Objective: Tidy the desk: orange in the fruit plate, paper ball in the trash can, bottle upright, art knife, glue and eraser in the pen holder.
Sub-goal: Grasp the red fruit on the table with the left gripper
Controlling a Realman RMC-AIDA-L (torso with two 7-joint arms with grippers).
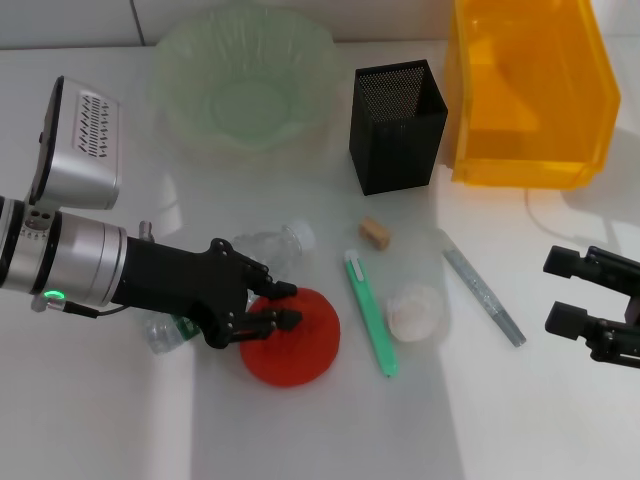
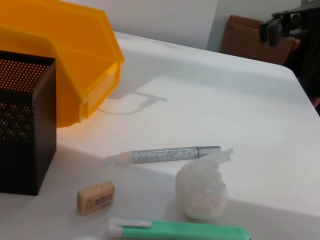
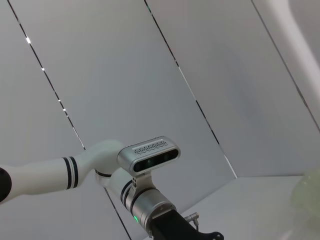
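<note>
I've got my left gripper [image 1: 283, 305] closing on the orange [image 1: 296, 340], so next I lift it toward the fruit plate [image 1: 180, 50].

Lab-like room: white table [image 2: 210, 100], bare grey panelled wall [image 3: 150, 75].

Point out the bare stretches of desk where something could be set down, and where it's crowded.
Free: the near edge of the desk below the orange and green knife; also the strip between the fruit plate and the left hand. Crowded: the middle, where bottle, eraser, paper ball and grey glue stick cluster.
</note>
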